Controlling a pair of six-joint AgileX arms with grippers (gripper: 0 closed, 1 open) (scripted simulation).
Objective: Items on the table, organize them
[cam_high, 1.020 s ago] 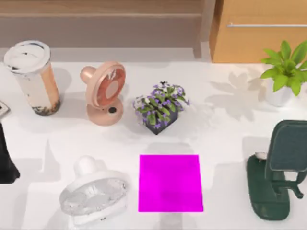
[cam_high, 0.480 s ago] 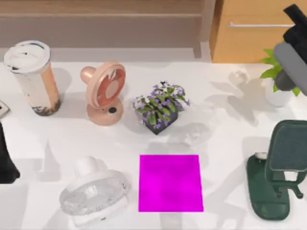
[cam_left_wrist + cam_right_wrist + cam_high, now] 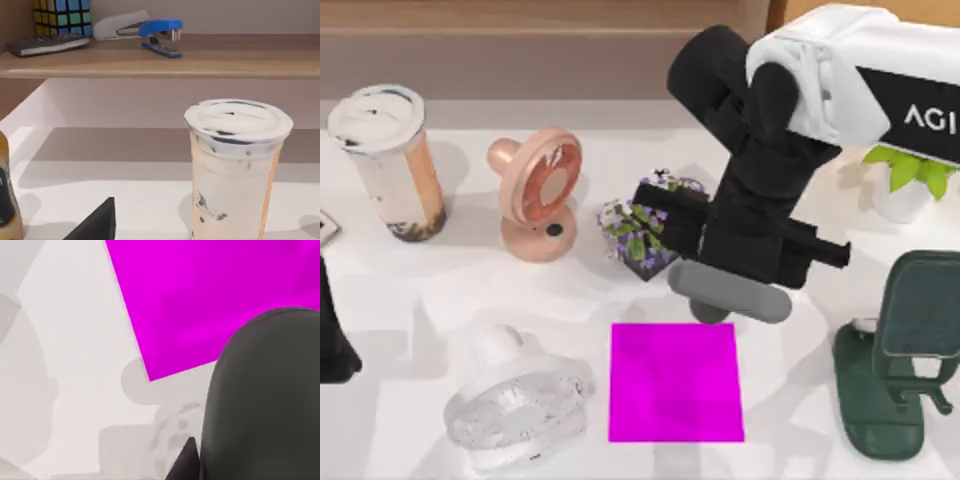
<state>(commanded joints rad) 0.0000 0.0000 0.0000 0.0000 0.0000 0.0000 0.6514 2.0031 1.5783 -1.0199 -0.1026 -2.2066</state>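
My right gripper point(image 3: 732, 272) hangs over the middle of the table point(image 3: 790, 380), shut on the dark grey oval mouse point(image 3: 730, 294). The mouse is above the far edge of the magenta pad point(image 3: 675, 385). In the right wrist view the mouse point(image 3: 265, 400) looms close over the pad point(image 3: 210, 295). The tall orange-beige cup point(image 3: 388, 165) with a white lid stands upright at the back left, and it rises close in the left wrist view point(image 3: 235, 170). A silver-edged corner, perhaps the smartphone point(image 3: 325, 228), pokes in at the left edge. My left arm point(image 3: 332, 335) is parked at the left edge.
A pink fan point(image 3: 535, 195) and a flowering pot point(image 3: 640, 235) stand behind the pad, with a white fan point(image 3: 515, 405) at its left. At the right are a dark green phone stand point(image 3: 895, 370) and a leafy plant point(image 3: 910, 170). A shelf point(image 3: 160, 57) holds a stapler.
My right arm has swept in from the top right corner to the middle of the table, carrying the mouse to just above the pad's far edge. The left arm has stayed put.
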